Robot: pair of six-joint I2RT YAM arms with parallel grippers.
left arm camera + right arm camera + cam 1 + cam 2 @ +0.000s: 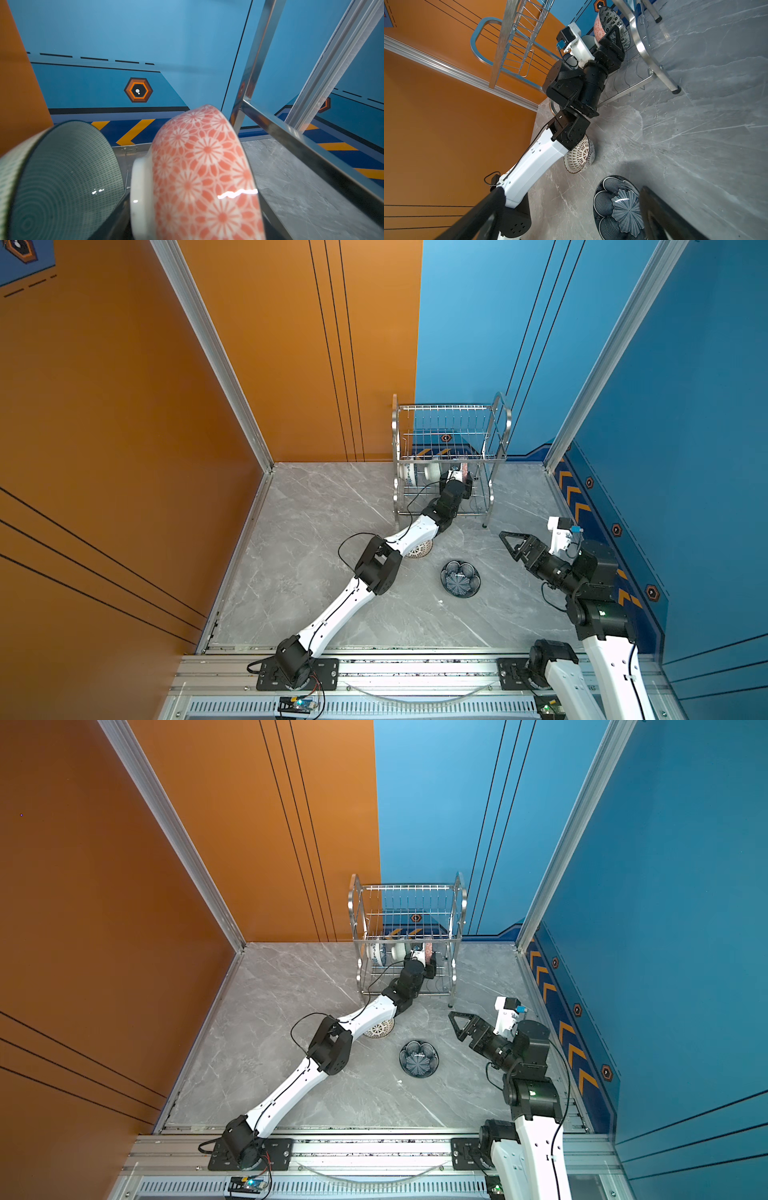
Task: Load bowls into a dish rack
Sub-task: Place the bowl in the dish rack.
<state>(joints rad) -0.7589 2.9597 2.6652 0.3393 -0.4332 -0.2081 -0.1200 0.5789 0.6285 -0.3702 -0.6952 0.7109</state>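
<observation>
The steel dish rack (451,408) (409,887) stands at the back wall. On its lower shelf a blue-floral bowl (409,475) and a mint green bowl (68,176) stand on edge. Beside them my left gripper (459,475) (607,34) is shut on the reddish-outside, leaf-patterned bowl (203,166) (600,27), which is also on edge. The white lattice bowl (419,549) (580,158) sits on the table, half under my left forearm. The navy petal bowl (460,578) (618,209) lies upright near it. My right gripper (508,543) (571,190) hangs open to the right of it, holding nothing.
The rack's frame bar (291,133) runs close beside the held bowl, and its leg (675,89) stands on the grey marble table (311,531). Orange and blue walls enclose the table on three sides.
</observation>
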